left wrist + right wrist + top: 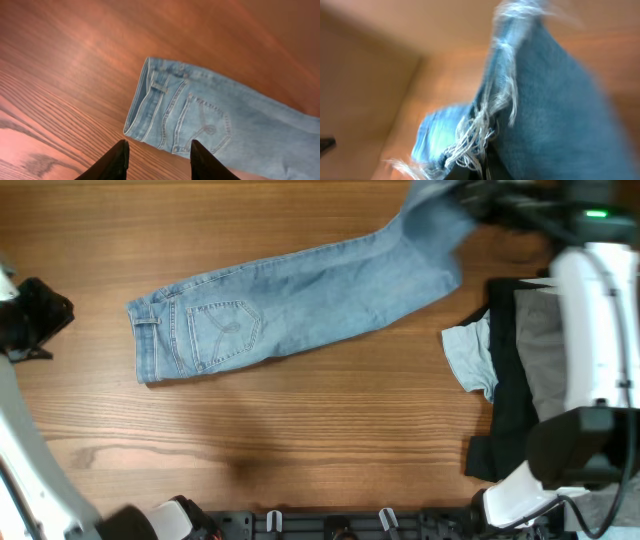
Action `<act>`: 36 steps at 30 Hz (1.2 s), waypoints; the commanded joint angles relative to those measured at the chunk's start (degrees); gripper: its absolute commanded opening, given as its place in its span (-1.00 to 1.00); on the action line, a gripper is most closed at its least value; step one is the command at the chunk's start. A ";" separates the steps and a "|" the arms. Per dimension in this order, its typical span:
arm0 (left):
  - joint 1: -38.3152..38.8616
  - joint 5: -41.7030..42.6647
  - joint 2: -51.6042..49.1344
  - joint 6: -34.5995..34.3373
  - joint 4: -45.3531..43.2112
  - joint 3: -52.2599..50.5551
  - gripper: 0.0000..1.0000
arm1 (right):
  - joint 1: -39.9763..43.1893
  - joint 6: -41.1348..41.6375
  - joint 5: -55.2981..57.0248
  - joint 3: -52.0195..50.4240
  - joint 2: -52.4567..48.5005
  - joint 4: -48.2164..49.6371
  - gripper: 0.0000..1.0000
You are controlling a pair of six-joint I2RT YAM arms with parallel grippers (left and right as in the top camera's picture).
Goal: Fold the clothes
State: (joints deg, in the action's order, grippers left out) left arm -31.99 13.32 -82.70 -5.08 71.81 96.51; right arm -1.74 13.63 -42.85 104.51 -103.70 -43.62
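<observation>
R fingers (462, 202) pinch jeans (300, 290) hem, raised; L fingers (159, 152) apart, empty, hovering.

A brown wood-grain tabletop (300, 420) carried, against its right edge, a heap of cloth in which a black garment (505, 420) lay spread widest, a grey garment (540, 345) rested on top of it, and a pale-blue garment (470, 360) stuck out toward the tabletop's middle, touching the black one.

White tubular right arm (590, 320), black joint housings (575, 445), green status light (597, 213), left gripper (159, 152) fingers (116, 161) matte black
</observation>
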 commanded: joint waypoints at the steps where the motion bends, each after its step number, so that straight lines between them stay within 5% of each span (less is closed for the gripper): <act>1: -0.33 0.31 4.39 -0.33 0.04 0.72 -0.18 | -17.49 0.17 16.22 0.59 -0.96 -2.45 -0.91; 5: -0.02 0.76 5.79 -2.25 0.50 0.72 -0.18 | -34.49 0.07 33.99 0.55 -5.29 -1.40 -0.91; 8: 0.52 2.73 5.79 -2.36 1.38 0.70 -0.19 | -42.36 0.11 36.39 0.52 -10.43 7.19 -0.91; 15: 0.66 2.69 5.77 -2.93 2.08 0.70 -0.19 | -46.80 6.40 33.83 0.52 -17.07 34.42 -0.91; 20: 0.66 2.69 5.77 -2.93 2.49 0.70 -0.17 | -46.97 10.97 28.22 0.52 -22.21 42.77 -0.73; 22: 0.66 2.69 5.77 -2.93 2.64 0.70 -0.16 | -47.36 10.95 25.35 0.52 -23.56 42.75 -0.60; 24: 0.66 2.69 5.77 -2.91 2.64 0.70 -0.16 | -47.84 10.78 23.21 0.48 -23.98 42.07 -0.19; 26: 0.66 2.69 5.77 -2.91 2.64 0.68 -0.15 | -48.39 10.40 21.68 0.48 -23.98 42.12 -0.26; 28: 0.66 2.69 5.77 -2.91 2.64 0.68 -0.14 | -48.50 10.34 20.28 0.48 -23.96 41.86 0.17; 34: 2.62 3.06 5.77 -2.89 2.64 0.68 -0.01 | -42.62 -1.14 28.83 0.57 -18.93 21.51 0.22; 36: 5.92 4.55 5.49 -2.86 2.16 0.68 -0.40 | -37.27 -1.88 30.40 0.57 -14.56 11.63 0.21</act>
State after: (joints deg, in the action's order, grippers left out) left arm -29.95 15.18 -77.60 -7.94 74.48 96.66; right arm -46.19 16.32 -17.56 104.47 -126.21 -24.80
